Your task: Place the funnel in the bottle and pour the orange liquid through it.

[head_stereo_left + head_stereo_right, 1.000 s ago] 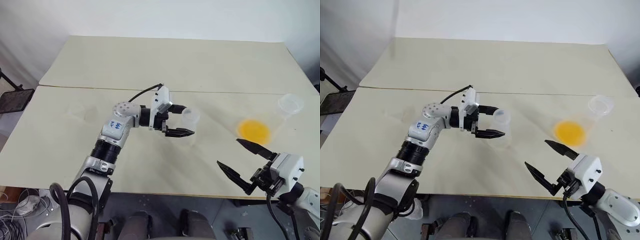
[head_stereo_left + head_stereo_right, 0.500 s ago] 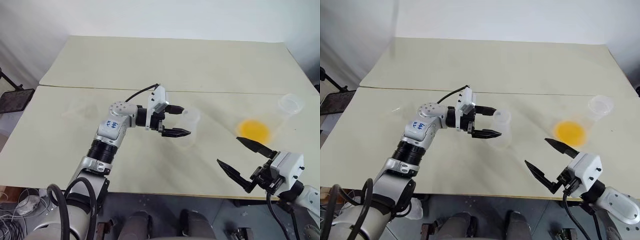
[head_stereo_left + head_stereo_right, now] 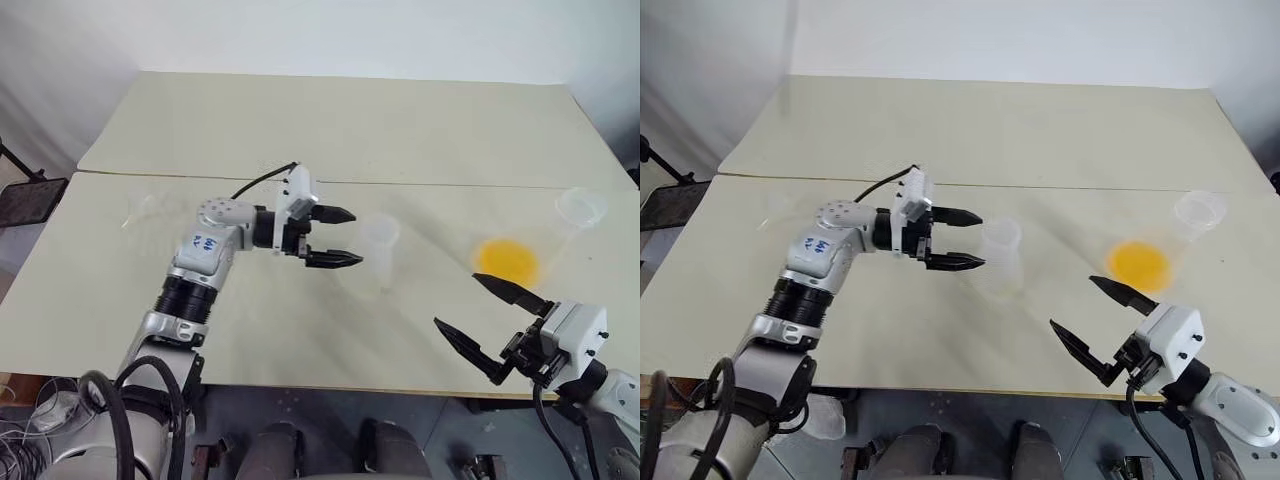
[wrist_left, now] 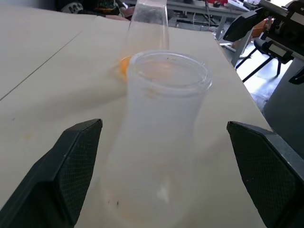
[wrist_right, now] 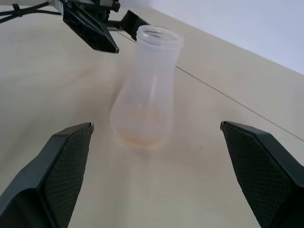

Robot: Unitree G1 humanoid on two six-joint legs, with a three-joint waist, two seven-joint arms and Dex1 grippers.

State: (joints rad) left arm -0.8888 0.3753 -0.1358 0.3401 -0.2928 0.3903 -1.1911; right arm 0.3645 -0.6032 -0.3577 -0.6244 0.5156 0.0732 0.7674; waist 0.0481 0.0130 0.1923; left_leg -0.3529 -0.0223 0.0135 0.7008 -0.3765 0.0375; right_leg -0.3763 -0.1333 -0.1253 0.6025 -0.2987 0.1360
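Right now, nearest you at the front edge of the table (image 3: 330,130), toward its right corner, the right gripper (image 3: 456,302) hangs with its jaws spread wide and nothing between them, aimed across the top toward the middle. Farther in, about mid-table, the left gripper (image 3: 356,237) is also wide open and empty, pointing level toward the right edge. The bottle (image 3: 378,255) stands upright just past its fingertips, in line with the gap but not touching either finger. Toward the right edge, the orange liquid (image 3: 508,260) sits as a round patch in the base of the larger flask (image 3: 578,208), well apart from the bottle and closer to the right gripper than to the left. What your next move turns on is the funnel (image 3: 143,207): I read it as the faint clear shape near the left edge, just in front of the seam between the two tabletops. It lies behind the left arm, on the opposite side from where those jaws point. So the left arm is clearly the nearer one, but it would have to turn away from the bottle to face it. Which way the funnel's spout points is too faint to tell.
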